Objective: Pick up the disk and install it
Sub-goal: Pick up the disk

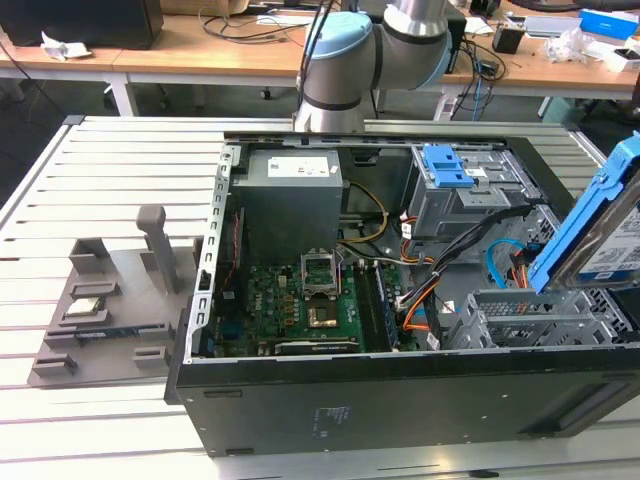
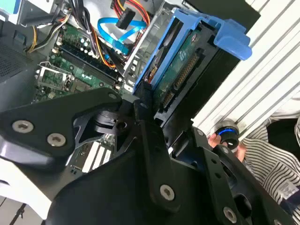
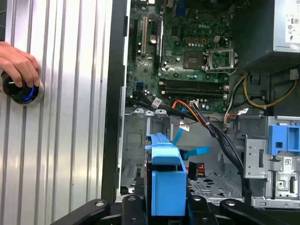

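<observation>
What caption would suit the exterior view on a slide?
A silver hard drive in a blue plastic bracket hangs tilted over the open black computer case.

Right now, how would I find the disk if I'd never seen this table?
Find the open black case. At the exterior view's right end, the disk hangs tilted above it in the gripper. Unlike the blue-latched cage fixed inside, it is a silver slab with a white label in a blue frame.
</observation>
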`<state>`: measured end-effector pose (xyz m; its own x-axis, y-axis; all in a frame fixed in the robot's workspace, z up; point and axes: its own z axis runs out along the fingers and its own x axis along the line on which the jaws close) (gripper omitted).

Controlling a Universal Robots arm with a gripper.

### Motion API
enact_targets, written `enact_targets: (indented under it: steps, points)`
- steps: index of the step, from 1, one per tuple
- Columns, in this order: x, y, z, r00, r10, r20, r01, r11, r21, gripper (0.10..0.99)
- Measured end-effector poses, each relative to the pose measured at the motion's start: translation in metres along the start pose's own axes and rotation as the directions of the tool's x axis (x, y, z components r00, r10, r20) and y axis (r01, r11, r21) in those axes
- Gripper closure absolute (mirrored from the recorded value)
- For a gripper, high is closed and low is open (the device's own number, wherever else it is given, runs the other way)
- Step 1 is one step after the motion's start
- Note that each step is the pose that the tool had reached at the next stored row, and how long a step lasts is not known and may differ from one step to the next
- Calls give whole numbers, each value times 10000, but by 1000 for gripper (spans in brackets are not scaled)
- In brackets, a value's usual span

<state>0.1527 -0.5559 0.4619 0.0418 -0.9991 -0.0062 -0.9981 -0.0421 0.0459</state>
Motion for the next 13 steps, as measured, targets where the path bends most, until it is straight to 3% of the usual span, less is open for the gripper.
enact_targets:
  steps: [1, 2, 7, 13]
  points:
    - [1, 79, 75, 9983, 587, 23, -587, 9983, 3, 725]
    - [-25, 166, 89, 9971, 761, 31, -761, 9971, 4, 725]
    - [-87, 173, 100, 9971, 760, 23, -760, 9971, 4, 725]
    - [-93, 172, 101, 9971, 760, 14, -760, 9971, 4, 725]
